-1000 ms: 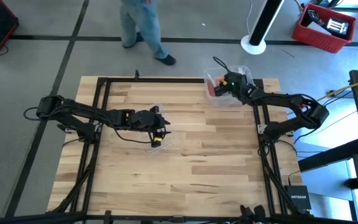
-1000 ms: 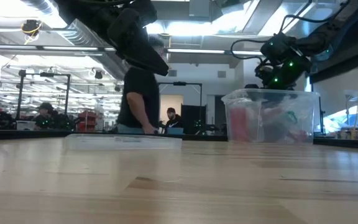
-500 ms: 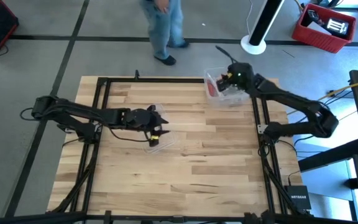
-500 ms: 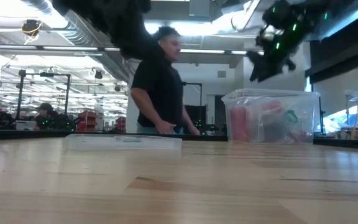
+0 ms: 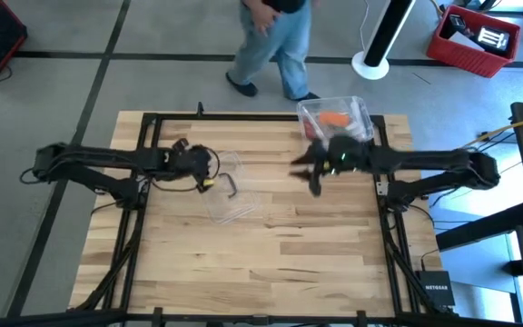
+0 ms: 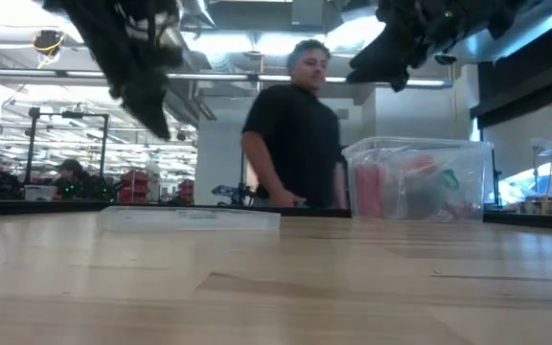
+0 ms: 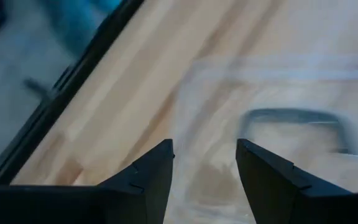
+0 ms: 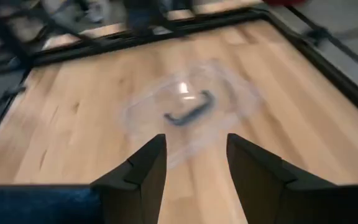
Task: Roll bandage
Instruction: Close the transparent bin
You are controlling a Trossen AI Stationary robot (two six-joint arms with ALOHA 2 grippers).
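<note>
My left gripper (image 5: 209, 170) hovers with fingers spread and empty just beside the clear lid (image 5: 229, 189) with the dark handle (image 5: 230, 184) lying flat on the wooden table (image 5: 289, 245). My right gripper (image 5: 309, 171) hangs mid-table, fingers apart, holding nothing. The orange bandage (image 5: 334, 118) lies in the clear plastic box (image 5: 361, 113) at the far edge, near a person (image 5: 275, 41)

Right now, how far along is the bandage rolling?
Done: the clear plastic lid lies flat on the wooden table, off the clear plastic box. In hand: nothing; left gripper and right gripper are open and empty. Left: the bright orange bandage sits in the box, unrolled.
</note>
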